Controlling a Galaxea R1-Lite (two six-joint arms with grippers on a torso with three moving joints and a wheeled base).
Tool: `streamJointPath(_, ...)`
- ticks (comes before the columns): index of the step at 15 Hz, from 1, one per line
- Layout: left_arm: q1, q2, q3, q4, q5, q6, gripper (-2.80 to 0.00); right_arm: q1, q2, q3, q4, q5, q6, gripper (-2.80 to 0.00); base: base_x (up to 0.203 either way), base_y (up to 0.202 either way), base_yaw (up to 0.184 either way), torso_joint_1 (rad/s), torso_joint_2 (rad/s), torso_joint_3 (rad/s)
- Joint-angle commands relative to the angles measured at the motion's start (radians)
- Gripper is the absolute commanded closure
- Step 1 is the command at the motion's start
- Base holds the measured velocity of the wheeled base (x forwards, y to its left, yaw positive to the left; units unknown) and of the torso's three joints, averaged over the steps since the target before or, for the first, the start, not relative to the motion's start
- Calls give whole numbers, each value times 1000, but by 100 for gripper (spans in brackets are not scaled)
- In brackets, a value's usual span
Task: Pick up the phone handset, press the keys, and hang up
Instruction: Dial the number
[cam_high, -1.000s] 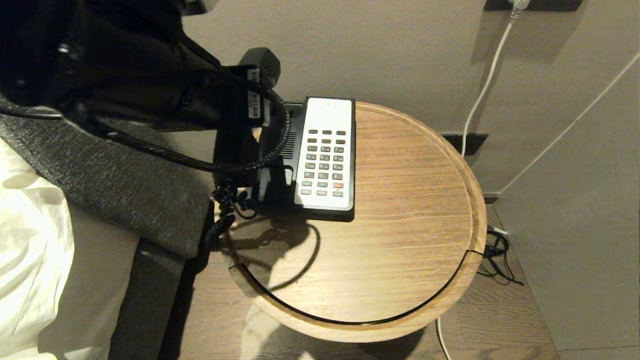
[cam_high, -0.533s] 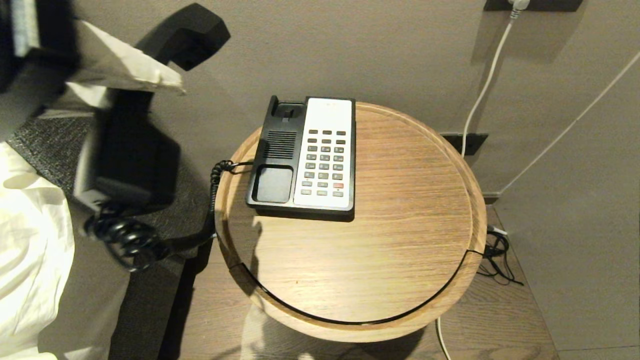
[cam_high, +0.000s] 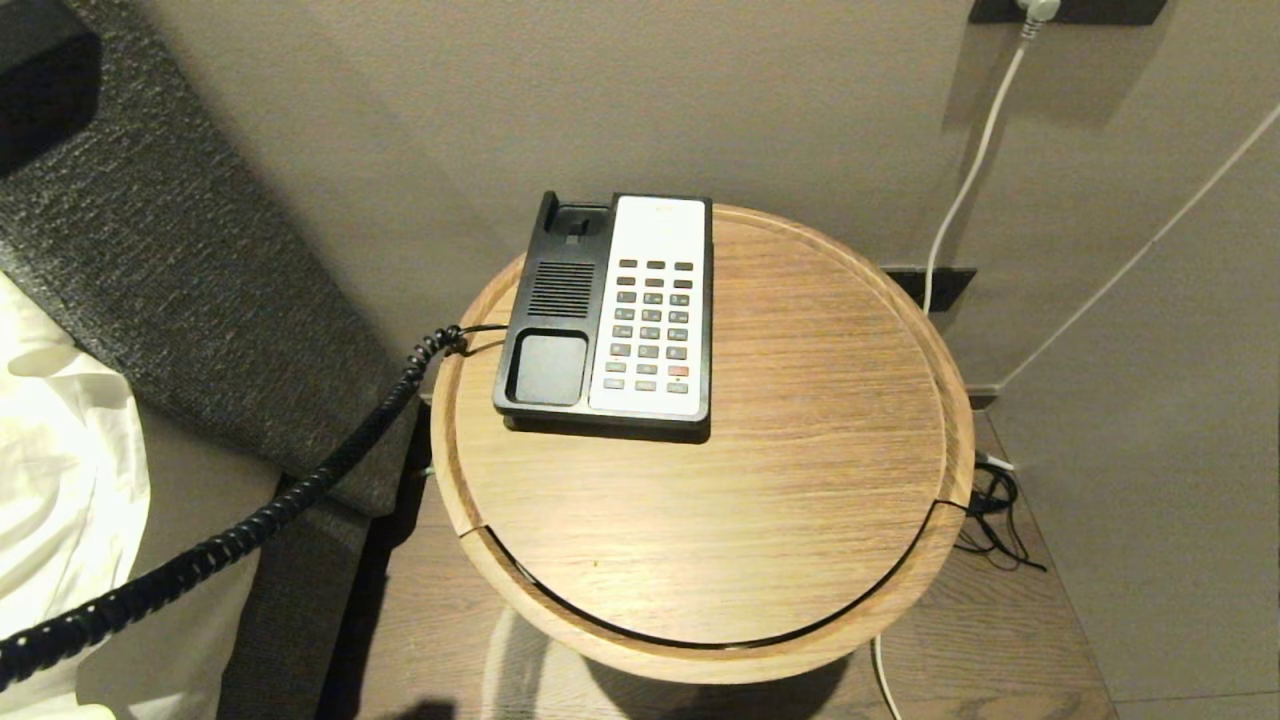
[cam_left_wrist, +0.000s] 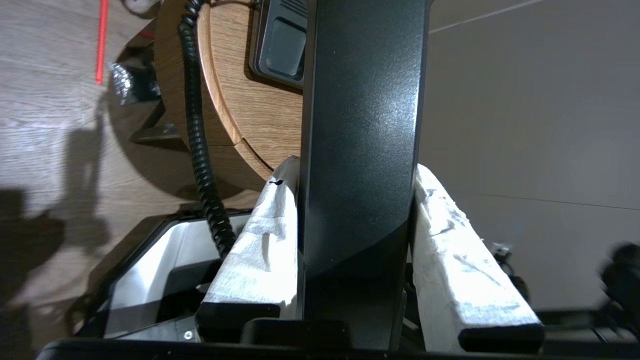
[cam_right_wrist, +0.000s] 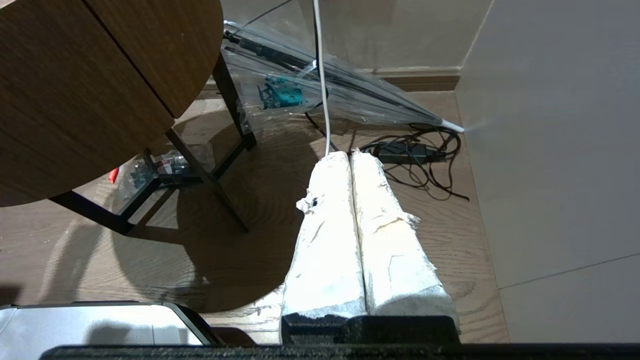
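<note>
- Since a second ago the left arm has carried the long glossy black plastic phone handset (cam_left_wrist: 360, 130) off its cradle and almost out of the head view; where the arm and receiver crowded the upper left of that view, only a dark piece in the corner now shows, with the black coiled cord (cam_high: 250, 530) pulled out from the base toward the lower left edge.
- Left gripper (cam_left_wrist: 357, 175): its white-wrapped fingers (cam_left_wrist: 260, 235) stand partly apart and clamp the handset's shaft on both sides, as the left wrist view shows, with the round wooden bench (cam_high: 720, 520) visible beyond it.
- On the bench the black-and-white phone base (cam_high: 605, 315) sits in the upper middle of the head view, its cradle bare; the grid of small dark grey keys (cam_high: 652, 325) with one red button lies uncovered on the white faceplate.
- Right gripper (cam_right_wrist: 352, 160): fingers pressed together, holding nothing, hanging low beside the bench above the wooden floor (cam_right_wrist: 250, 225) and a tangle of cables.
- Progress, as I judge it: the pick-up is done. Pressing the keys has not begun, since no gripper is near them, and hanging up comes after that. About a third of the task is behind.
- Likely next need: a free fingertip brought to the keys while the handset is kept away from the faceplate.
</note>
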Motion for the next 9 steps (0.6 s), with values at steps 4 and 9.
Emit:
streamJointPath(4, 0, -46, 2, 0, -2, -7, 0, 1, -3, 0, 0, 0, -1, 0, 0, 0, 0, 0, 0, 0)
streamJointPath(9, 1, -60, 2, 4, -2, -7, 0, 1, -3, 0, 0, 0, -11, 0, 0, 0, 0, 0, 0, 0)
